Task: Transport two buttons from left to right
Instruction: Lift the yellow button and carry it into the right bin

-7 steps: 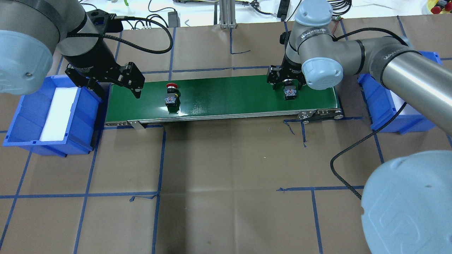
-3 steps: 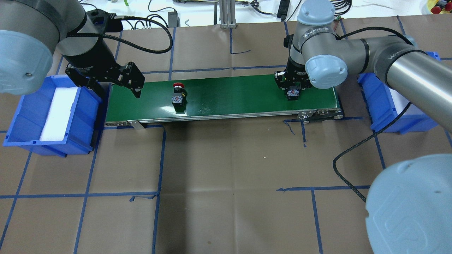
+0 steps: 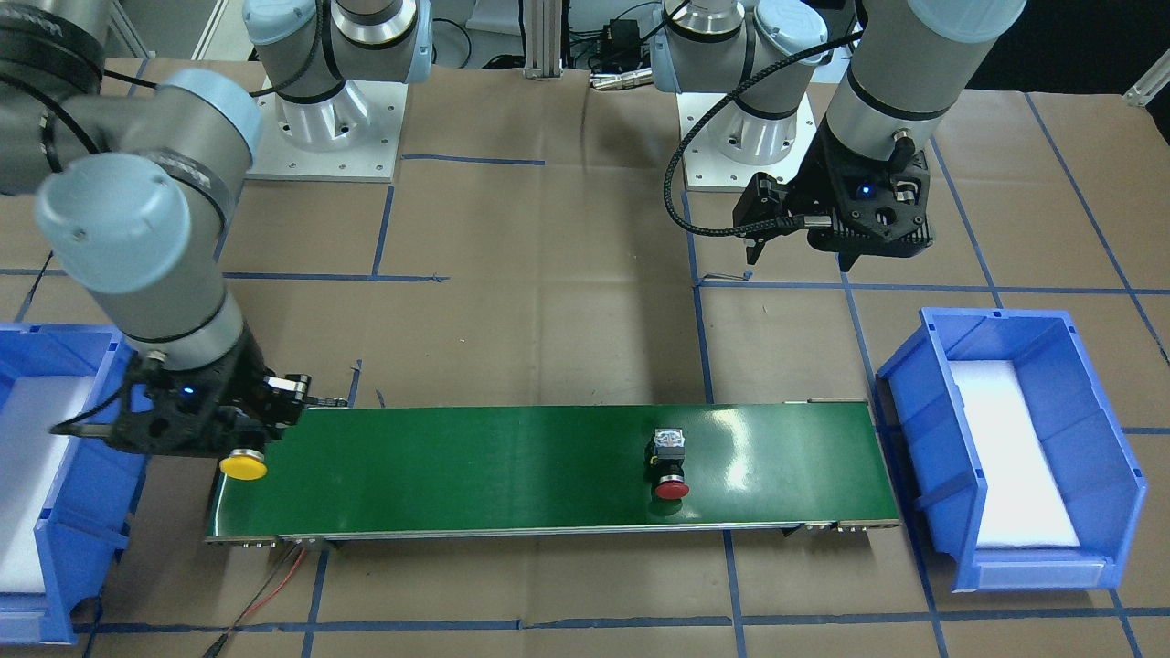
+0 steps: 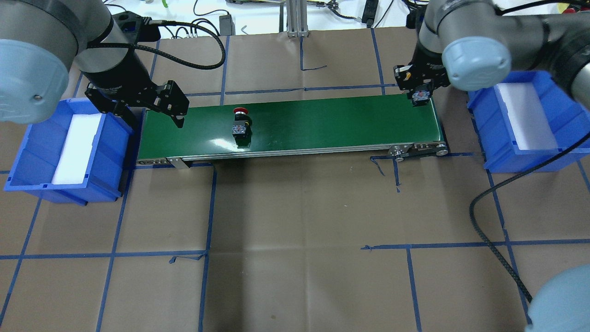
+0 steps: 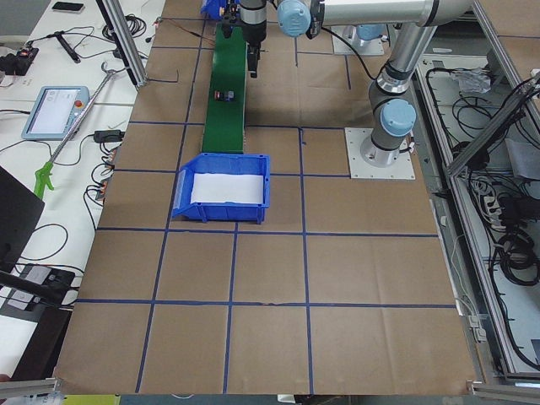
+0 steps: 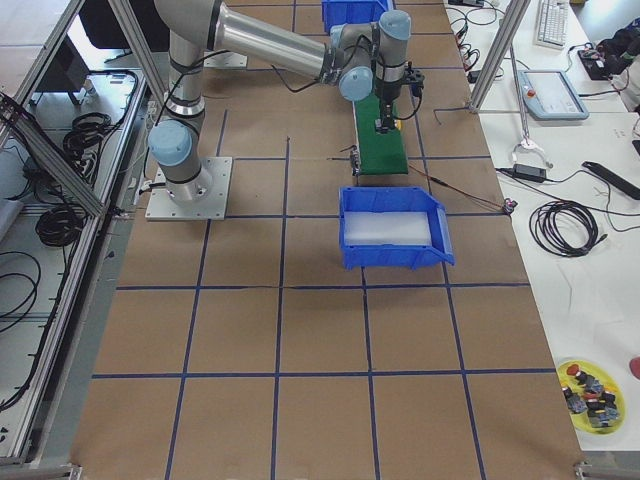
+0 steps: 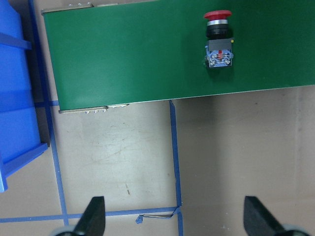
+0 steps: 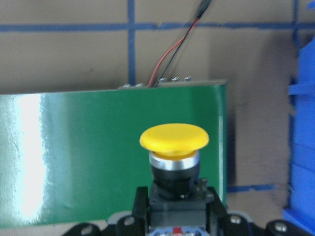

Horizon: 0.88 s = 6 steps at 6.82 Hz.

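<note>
Yellow button [image 4: 419,96], seen from overhead, is clamped in the right gripper [image 4: 417,92] over the 2 o'clock corner of the green belt [image 4: 322,124]. It looks lifted clear, with the right blue bin [image 4: 507,161] at its 3 o'clock, and it is not in that bin yet. The red button [image 4: 240,125] lies on the belt left of middle, at 3 o'clock from the left gripper [image 4: 156,119], whose fingers are spread with nothing between them. I judge neither delivery finished: one is in carry and one is waiting on the belt.

In the front-facing view the yellow cap shows at the belt's 9 o'clock end, just beside the bin. The red one lies right of middle, with the left gripper well apart at its 1 o'clock, over the paper.

The left wrist view has the red button at about 1 o'clock from the parted fingers [image 7: 93,219], well apart.

In the right wrist view the yellow one is gripped by its black body, with the belt end behind it and the bin wall at 3 o'clock.

The side views are too small to add anything.
</note>
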Motion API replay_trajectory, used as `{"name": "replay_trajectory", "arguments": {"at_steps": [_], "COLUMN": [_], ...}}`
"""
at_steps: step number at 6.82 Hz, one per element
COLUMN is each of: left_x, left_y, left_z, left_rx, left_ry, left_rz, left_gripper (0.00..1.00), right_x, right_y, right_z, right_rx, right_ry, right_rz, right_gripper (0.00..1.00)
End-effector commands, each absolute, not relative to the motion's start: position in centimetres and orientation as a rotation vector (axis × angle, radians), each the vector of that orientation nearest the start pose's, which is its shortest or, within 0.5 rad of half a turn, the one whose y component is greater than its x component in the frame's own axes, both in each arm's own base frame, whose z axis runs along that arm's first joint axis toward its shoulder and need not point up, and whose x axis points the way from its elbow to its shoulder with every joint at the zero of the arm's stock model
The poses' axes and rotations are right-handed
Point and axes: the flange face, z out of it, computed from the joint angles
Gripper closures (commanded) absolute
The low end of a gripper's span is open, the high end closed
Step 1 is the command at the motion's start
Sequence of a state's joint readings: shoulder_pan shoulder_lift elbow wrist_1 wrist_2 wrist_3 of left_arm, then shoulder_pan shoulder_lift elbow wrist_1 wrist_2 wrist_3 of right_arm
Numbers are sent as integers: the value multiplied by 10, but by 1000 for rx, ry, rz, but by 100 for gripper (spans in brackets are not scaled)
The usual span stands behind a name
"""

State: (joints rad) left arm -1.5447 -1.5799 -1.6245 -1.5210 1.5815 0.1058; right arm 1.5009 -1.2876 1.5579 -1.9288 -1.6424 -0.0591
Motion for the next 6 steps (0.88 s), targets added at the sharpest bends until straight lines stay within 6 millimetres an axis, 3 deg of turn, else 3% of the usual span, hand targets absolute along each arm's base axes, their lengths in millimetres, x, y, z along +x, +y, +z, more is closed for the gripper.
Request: {"name": "replay_trajectory", "arguments": {"at_steps": [1, 2, 3, 4, 5, 6], "left_x": [-119, -119, -119, -119, -119, -119], "left_y": [-496, -497, -496, -496, -497, -496], "left_z": [463, 462, 463, 463, 462, 462], "left_rx": [125, 125, 125, 127, 125, 130], "left_ry": [3129, 3129, 3129, 3129, 3129, 3129], "left_rz": [20, 23, 20, 20, 23, 23], "left_gripper": [0, 0, 0, 0, 0, 0], "right_x": [-55, -115, -148, -173, -185, -191], "right_y": [-606, -603, -601, -605, -608, -598], "right_z": [448, 447, 431, 396, 367, 338], "right_rx": [-17, -97, -133, -127, -172, -213], "right_ry": [3226, 3193, 3153, 3136, 3162, 3176], "right_rz": [-142, -171, -159, -105, -176, -199], "right_gripper": [95, 96, 96, 96, 97, 97]}}
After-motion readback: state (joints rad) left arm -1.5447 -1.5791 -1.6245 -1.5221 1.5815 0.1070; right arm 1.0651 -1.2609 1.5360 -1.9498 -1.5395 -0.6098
